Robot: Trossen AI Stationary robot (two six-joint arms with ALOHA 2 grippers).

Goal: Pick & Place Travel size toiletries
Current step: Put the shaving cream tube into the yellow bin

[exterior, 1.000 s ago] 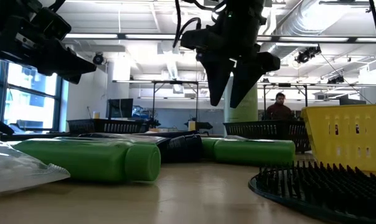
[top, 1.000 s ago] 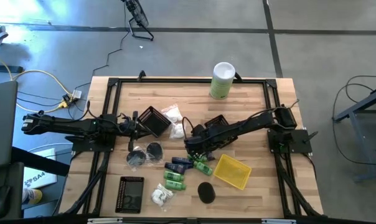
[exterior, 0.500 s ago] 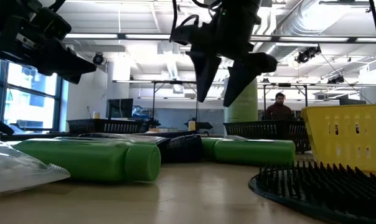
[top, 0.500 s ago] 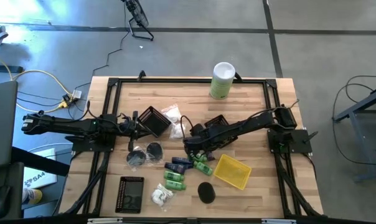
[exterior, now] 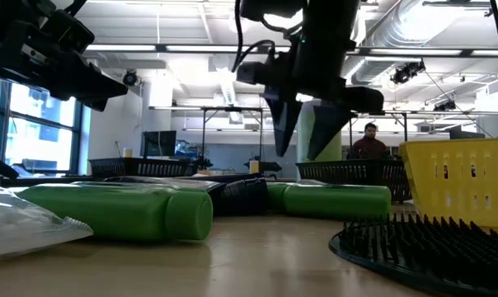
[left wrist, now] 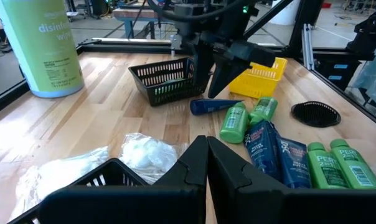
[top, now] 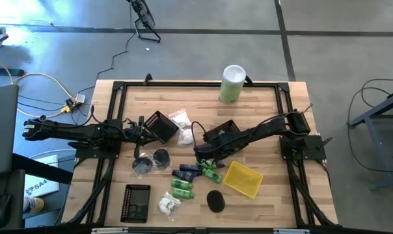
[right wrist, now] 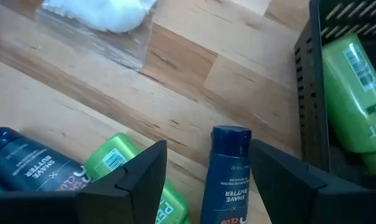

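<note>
My right gripper [top: 200, 155] is open and hangs over the middle of the table. In the right wrist view its fingers stand on either side of a navy tube [right wrist: 228, 174] lying flat on the wood, above it and apart from it [exterior: 303, 155]. Green bottles [top: 182, 188], more navy tubes [top: 187, 170], black discs [top: 151, 161] and white packets [top: 180, 120] lie around. One green bottle [right wrist: 356, 93] lies inside a black basket [top: 226, 130]. My left gripper [left wrist: 206, 143] is shut, at the table's left, right by another black basket [top: 161, 125]. My left gripper: its shut fingers rise just behind the near black basket's rim [left wrist: 107, 177], and I cannot tell whether they touch it.
A yellow basket [top: 243, 179] sits right of the pile. A tall white-and-green canister [top: 232, 83] stands at the far edge. A black grid tray [top: 136, 203], a white packet [top: 169, 205] and a disc [top: 215, 200] lie near the front edge. A person sits in the room beyond [exterior: 368, 140].
My right gripper has swung a little from side to side and come down toward the navy tube, staying open. The things on the table have kept still.
</note>
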